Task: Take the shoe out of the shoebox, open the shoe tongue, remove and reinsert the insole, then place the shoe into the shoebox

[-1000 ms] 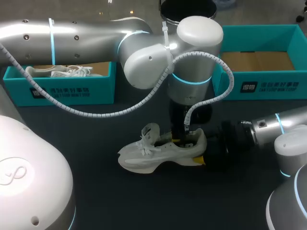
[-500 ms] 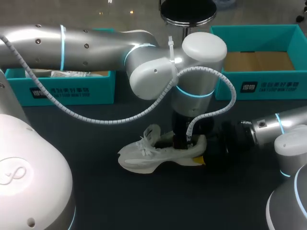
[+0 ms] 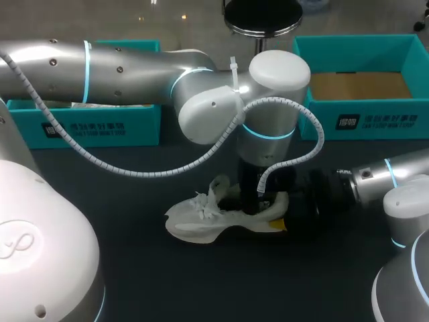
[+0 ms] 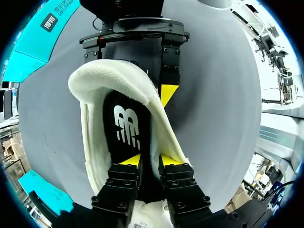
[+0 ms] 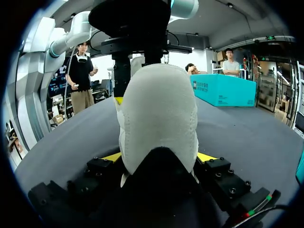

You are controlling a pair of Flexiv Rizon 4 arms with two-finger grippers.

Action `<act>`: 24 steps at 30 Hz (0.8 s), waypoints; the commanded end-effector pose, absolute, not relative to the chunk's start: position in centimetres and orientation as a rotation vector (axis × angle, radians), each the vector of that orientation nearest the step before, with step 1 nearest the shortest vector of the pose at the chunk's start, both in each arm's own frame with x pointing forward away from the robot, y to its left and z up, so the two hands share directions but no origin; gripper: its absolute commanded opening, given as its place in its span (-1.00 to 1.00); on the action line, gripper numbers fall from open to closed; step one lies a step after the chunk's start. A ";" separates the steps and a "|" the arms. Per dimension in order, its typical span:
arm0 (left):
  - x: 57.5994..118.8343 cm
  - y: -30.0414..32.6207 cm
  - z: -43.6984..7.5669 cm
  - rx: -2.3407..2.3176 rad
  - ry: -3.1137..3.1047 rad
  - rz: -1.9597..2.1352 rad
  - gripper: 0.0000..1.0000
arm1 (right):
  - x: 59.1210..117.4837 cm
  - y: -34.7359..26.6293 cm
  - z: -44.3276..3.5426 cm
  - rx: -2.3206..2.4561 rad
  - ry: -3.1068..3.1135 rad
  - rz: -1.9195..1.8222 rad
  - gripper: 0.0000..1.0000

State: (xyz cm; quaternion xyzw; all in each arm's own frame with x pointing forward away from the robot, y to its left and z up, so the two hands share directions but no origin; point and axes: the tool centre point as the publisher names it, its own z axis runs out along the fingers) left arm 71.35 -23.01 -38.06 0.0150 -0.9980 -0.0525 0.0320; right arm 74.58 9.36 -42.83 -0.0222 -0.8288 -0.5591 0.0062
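Lowered since earlier frame: left gripper (image 4: 150, 161), now inside shoe (image 3: 201, 221) opening, tips narrowly apart over black insole (image 4: 124, 128), nothing visibly pinched. Right gripper (image 5: 159, 159) clamped on heel from both sides; shoe on table (image 3: 134, 282), outside shoebox (image 3: 375, 121). Risk: pinching lining instead of insole, or upward pull dragging shoe out of heel clamp

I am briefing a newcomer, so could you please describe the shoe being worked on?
On the dark table, in front of the two teal shoeboxes, lies a white shoe. It alone sits outside a box, its heel clamped between the right gripper's yellow-tipped fingers.
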 end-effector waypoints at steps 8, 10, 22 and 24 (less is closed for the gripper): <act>71.6 -23.4 -38.3 0.033 -3.099 -0.175 -0.23 | 74.6 9.7 -43.4 -0.073 -2.596 -1.747 -1.00; 71.7 -23.6 -38.5 0.024 -3.113 -0.172 -0.25 | 74.6 9.7 -43.4 -0.073 -2.596 -1.747 -1.00; 72.2 -23.8 -42.9 -0.010 -3.199 -0.140 -0.32 | 74.6 9.7 -43.4 -0.073 -2.596 -1.747 -1.00; 72.2 -23.5 -43.8 -0.015 -3.205 -0.134 -0.31 | 74.6 9.7 -43.4 -0.073 -2.596 -1.747 -1.00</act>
